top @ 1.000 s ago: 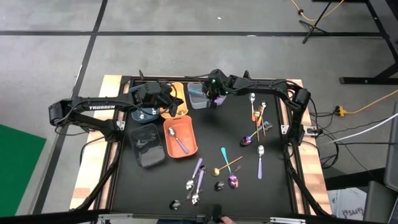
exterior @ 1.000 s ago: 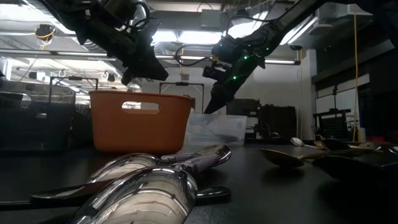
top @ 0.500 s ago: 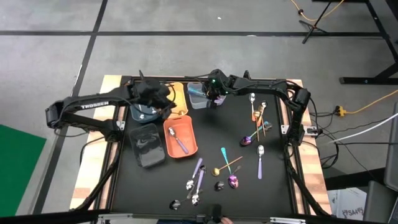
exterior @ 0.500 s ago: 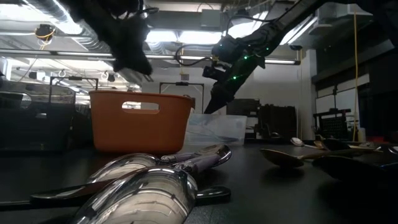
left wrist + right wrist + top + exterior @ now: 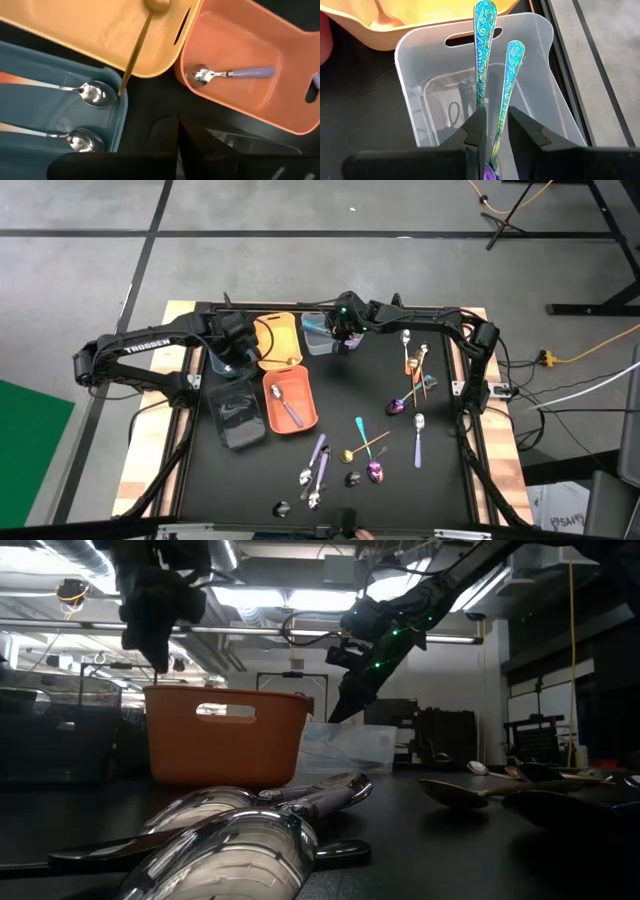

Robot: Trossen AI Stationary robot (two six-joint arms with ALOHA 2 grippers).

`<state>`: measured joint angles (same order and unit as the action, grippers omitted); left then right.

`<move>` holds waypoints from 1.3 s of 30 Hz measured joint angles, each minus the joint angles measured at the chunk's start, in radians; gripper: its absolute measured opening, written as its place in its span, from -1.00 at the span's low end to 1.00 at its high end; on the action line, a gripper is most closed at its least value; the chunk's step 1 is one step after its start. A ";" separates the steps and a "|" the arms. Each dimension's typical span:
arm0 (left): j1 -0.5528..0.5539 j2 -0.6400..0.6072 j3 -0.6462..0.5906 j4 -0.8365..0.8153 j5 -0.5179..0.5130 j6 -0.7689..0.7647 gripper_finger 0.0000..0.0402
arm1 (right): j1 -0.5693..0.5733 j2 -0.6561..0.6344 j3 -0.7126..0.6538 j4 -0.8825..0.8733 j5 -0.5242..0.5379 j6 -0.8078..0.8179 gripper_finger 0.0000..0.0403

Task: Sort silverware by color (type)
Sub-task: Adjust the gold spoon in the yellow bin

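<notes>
Black table [image 5: 440, 470], frame centre: left gripper [image 5: 228, 350] closed empty above blue bin [image 5: 218, 364]; right gripper [image 5: 494, 131] empty over two teal pieces [image 5: 482, 60] in clear bin [image 5: 540, 75].

bins [image 5: 290, 402] left, loose silverware [image 5: 361, 450] seemingly right

Two black jointed arms [image 5: 150, 350] — white TROSSEN lettering, green lights

Most of the silverware [image 5: 372, 442] lies loose on the black mat in silver, gold, purple and teal, while two iridescent teal handles [image 5: 492, 95] lie beneath dark fingers in a clear bin and one purple-handled piece [image 5: 290, 413] rests in the orange bin.
</notes>
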<state>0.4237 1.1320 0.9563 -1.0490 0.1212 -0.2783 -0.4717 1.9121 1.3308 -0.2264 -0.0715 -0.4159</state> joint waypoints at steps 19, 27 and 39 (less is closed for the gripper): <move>0.003 0.001 -0.160 0.190 -0.007 -0.010 -0.99 | 0.000 0.000 0.000 0.000 0.000 -0.001 -0.67; 0.010 0.001 -0.192 0.232 -0.092 -0.036 -0.99 | 0.000 -0.001 0.000 0.000 0.000 -0.001 -0.67; 0.102 0.001 -0.192 0.341 -0.239 -0.106 -0.99 | 0.000 -0.001 0.000 0.000 0.000 -0.001 -0.67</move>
<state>0.5256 1.1332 0.7647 -0.7078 -0.1180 -0.3843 -0.4713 1.9113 1.3308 -0.2264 -0.0719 -0.4171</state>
